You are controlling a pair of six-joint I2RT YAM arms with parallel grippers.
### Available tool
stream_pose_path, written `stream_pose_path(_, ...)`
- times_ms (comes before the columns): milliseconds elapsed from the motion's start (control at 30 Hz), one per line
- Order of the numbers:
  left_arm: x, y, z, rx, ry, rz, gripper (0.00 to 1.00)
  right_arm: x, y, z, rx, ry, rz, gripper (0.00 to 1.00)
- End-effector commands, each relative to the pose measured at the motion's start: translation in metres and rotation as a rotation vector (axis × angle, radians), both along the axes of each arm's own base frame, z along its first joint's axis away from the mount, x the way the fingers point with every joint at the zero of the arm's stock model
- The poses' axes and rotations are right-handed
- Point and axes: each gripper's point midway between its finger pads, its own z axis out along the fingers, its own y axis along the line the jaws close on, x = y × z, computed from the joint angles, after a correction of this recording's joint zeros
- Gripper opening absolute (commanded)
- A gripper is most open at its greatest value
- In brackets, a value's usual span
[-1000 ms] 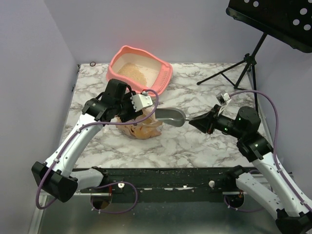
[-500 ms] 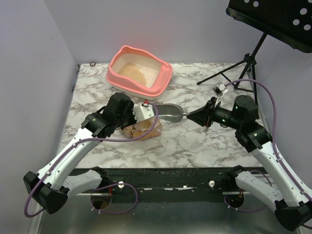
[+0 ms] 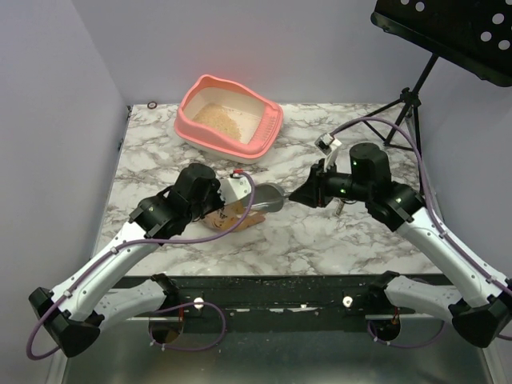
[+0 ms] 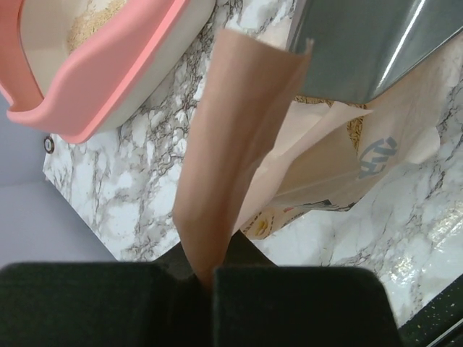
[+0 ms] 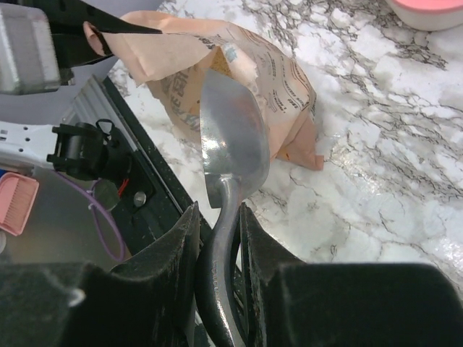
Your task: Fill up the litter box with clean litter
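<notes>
Pinched tight in left gripper (image 4: pixel 210 278): paper bag (image 4: pixel 239 144) flap. Clamped in right gripper (image 5: pixel 221 238): metal scoop (image 5: pixel 231 137) handle; bowl at bag mouth, possibly inside.

The marble table (image 3: pixel 320 232) had a pink litter box (image 3: pixel 268 132) at the back left, a brown paper bag (image 3: pixel 232 216) near the middle, a small ring (image 3: pixel 152 105) in the far left corner & a black stand (image 3: pixel 376 120) at the back right.

Salmon-pink litter box (image 3: pixel 270 132), upright, far left, thin beige clean litter (image 3: pixel 220 118) covering its floor
</notes>
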Motion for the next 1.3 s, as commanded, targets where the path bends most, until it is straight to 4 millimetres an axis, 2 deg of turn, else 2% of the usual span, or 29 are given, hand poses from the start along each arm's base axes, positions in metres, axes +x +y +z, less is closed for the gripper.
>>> stream_pose_path(0, -0.007, -0.019, 0.033, -0.152, -0.072, -0.011, 0.0, 0.013, 0.011, 0.002, -0.041, 0.0, -0.033, 0.01)
stream_pose_path(200, -0.024, -0.043, 0.031, -0.218, -0.093, -0.064, 0.0, 0.032, 0.022, -0.006, -0.132, 0.019, -0.053, 0.01)
stream_pose_path(300, -0.022, -0.043, 0.029, -0.217, -0.111, -0.041, 0.0, 0.037, 0.023, -0.011, -0.178, 0.027, -0.057, 0.01)
stream_pose_path(433, -0.016, -0.044, 0.034, -0.281, -0.13, 0.028, 0.0, 0.048, 0.011, -0.024, -0.31, 0.043, -0.127, 0.01)
stream_pose_path(500, -0.016, -0.047, 0.049, -0.349, -0.151, 0.05, 0.0, 0.052, 0.008, -0.027, -0.347, 0.049, -0.152, 0.01)
stream_pose_path(667, -0.026, -0.052, 0.091, -0.521, -0.23, 0.015, 0.0, 0.052, 0.02, -0.033, -0.403, 0.074, -0.146, 0.01)
stream_pose_path(833, -0.028, -0.049, 0.113, -0.59, -0.271, 0.027, 0.0, 0.061, 0.025, -0.033, -0.492, 0.062, -0.169, 0.01)
stream_pose_path(900, -0.03, -0.051, 0.113, -0.6, -0.274, 0.01, 0.0, 0.07, 0.021, -0.033, -0.542, 0.051, -0.208, 0.01)
stream_pose_path(1067, -0.03, -0.047, 0.096, -0.593, -0.267, 0.027, 0.0, 0.079, 0.01, -0.03, -0.668, 0.032, -0.243, 0.01)
stream_pose_path(1267, -0.033, -0.041, 0.106, -0.716, -0.325, 0.041, 0.0, 0.083, 0.007, -0.033, -0.771, 0.02, -0.256, 0.01)
